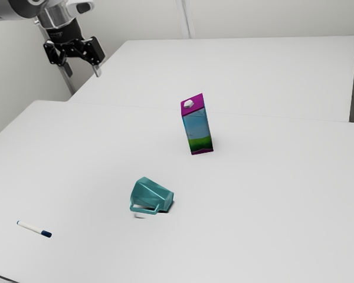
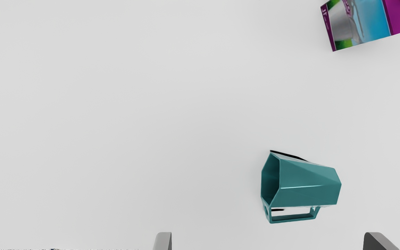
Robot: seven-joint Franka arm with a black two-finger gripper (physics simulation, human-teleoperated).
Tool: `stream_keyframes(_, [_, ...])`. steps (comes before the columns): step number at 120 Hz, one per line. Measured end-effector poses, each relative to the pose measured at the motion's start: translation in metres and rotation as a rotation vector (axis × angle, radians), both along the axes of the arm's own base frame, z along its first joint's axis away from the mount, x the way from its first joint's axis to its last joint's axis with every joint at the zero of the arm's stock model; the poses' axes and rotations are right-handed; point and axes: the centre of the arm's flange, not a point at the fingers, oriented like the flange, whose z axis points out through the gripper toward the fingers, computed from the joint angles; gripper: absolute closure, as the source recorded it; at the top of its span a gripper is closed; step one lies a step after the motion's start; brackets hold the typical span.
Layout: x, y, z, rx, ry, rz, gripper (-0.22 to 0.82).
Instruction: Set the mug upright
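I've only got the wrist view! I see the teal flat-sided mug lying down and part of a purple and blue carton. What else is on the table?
Observer: A slim white marker with a dark blue cap lies on the white table, toward the exterior view's left from the mug.
Operator: Ooh! Am I almost down there?
Observer: No, the black two-finger gripper hangs well above the table.

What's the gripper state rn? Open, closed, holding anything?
Gripper: open, fingertips wide apart, holding nothing; it hangs above the table, away from the mug.
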Motion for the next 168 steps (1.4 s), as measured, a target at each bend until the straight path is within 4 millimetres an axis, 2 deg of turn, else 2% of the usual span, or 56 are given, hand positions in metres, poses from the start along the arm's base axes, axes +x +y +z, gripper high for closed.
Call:
stream_keyframes(15, [0.001,0.000,-0.003,-0.001,0.000,0.004,0.00])
stream_keyframes(21, [0.002,-0.003,-0.019,-0.020,0.025,0.005,0.00])
stream_keyframes(28, [0.004,-0.005,-0.052,-0.082,0.071,0.008,0.00])
stream_keyframes(33, [0.003,-0.004,-0.087,-0.156,0.112,0.013,0.00])
stream_keyframes(43, [-0.003,0.008,-0.142,-0.308,0.152,0.043,0.00])
stream_keyframes(60, [-0.021,0.045,-0.214,-0.527,0.159,0.124,0.00])
stream_keyframes(81, [-0.061,0.099,-0.293,-0.730,0.110,0.218,0.00])
stream_keyframes(88, [-0.066,0.113,-0.307,-0.758,0.073,0.226,0.00])
stream_keyframes(94, [-0.065,0.115,-0.318,-0.782,0.046,0.215,0.00])
stream_keyframes(105, [-0.055,0.088,-0.333,-0.835,0.015,0.148,0.00])
stream_keyframes(112, [-0.058,0.072,-0.348,-0.883,0.002,0.127,0.00])
stream_keyframes(119, [-0.065,0.068,-0.359,-0.925,-0.022,0.125,0.00])
stream_keyframes(138, [-0.077,0.077,-0.371,-0.982,-0.111,0.104,0.00])
stream_keyframes(154, [-0.085,0.070,-0.389,-1.024,-0.150,0.082,0.00])
stream_keyframes(168, [-0.085,0.064,-0.393,-1.040,-0.189,0.040,0.00])
